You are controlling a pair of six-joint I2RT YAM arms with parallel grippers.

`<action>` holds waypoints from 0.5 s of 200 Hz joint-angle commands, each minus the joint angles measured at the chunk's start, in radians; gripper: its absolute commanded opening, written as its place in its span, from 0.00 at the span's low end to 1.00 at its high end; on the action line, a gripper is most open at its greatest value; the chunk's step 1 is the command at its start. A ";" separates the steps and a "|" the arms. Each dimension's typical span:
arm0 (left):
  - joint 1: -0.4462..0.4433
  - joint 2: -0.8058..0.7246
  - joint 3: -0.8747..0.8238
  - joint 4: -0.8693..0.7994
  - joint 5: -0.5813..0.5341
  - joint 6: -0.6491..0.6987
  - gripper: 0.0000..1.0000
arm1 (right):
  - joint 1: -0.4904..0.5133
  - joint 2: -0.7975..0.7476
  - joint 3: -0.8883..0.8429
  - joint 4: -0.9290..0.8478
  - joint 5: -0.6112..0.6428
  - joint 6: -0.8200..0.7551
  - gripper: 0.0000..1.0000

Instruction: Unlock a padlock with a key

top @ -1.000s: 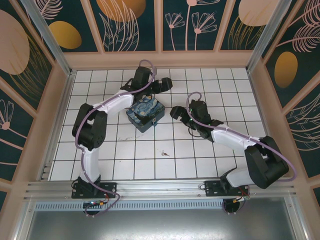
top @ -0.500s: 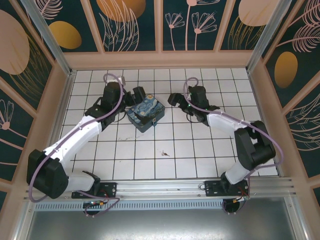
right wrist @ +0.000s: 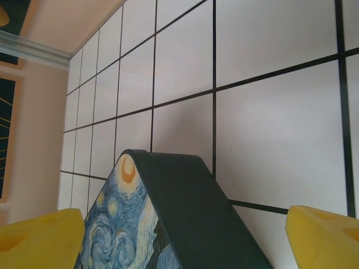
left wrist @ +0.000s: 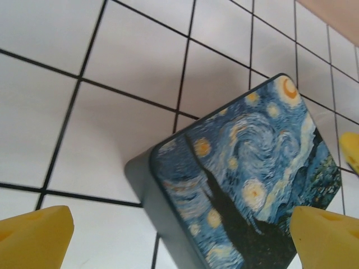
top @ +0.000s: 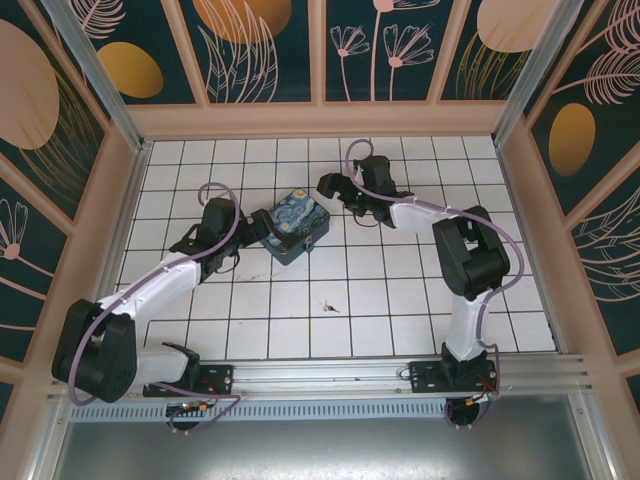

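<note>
Wide left claw, wide right claw; glossy swirl-painted rounded-corner box between them.

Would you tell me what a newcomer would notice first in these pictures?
The dark-blue swirl-painted box at the middle of the white tiled floor stands out most. The left pincer and right pincer flank it, both open. A tiny metal sliver lies alone on a nearer tile.
</note>
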 commanded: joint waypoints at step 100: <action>0.001 0.236 0.105 0.219 0.160 -0.014 0.99 | 0.066 0.033 0.028 0.088 -0.050 0.053 0.89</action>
